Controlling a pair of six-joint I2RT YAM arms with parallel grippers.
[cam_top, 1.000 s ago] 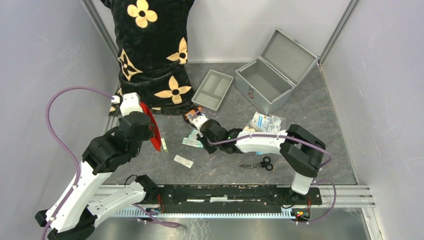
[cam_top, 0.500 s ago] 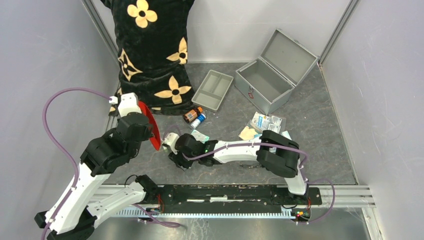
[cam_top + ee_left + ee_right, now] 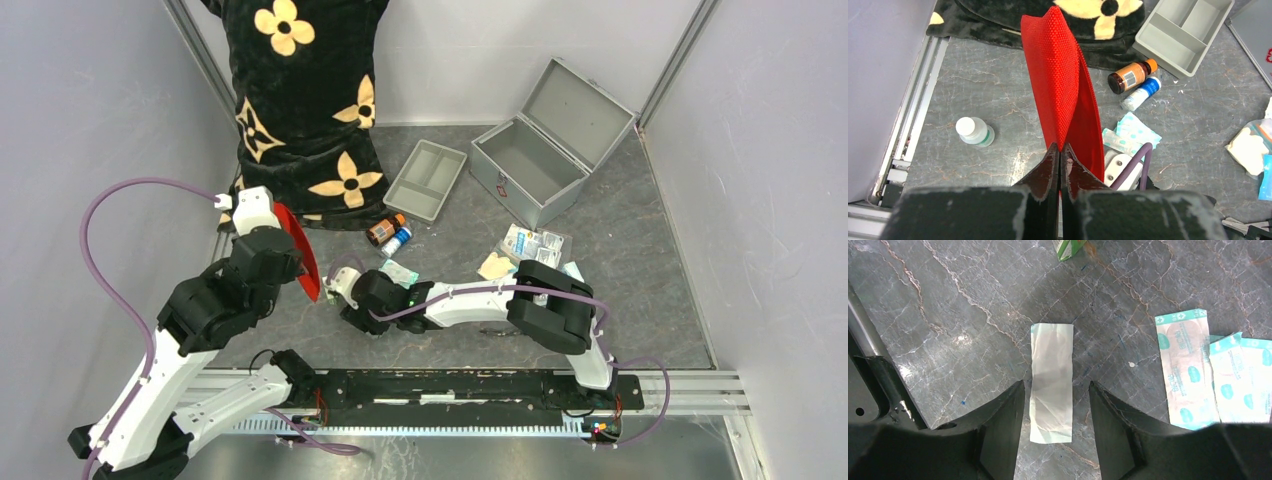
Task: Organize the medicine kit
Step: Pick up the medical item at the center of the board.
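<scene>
**Right claw astride packet; left claw pinching pouch**

Right gripper (image 3: 1055,385): fingers spread, one on each side of the packet (image 3: 1051,355). A sliver of table (image 3: 948,315) shows on both sides, and contact cannot be told.

The packet lies flat on the table, front and left of centre; in the top view the gripper hides it. Its long axis runs parallel to the fingers: the near end sits between them and the far end points away from the wrist.

Plasters (image 3: 1188,370) lie to its right, apart from it, with their long axes roughly parallel to it.

Left gripper (image 3: 1060,150): fingers pressed together on the near edge of the red pouch (image 3: 1060,85). The pouch is held on edge above the table, long axis pointing away from the wrist.
</scene>
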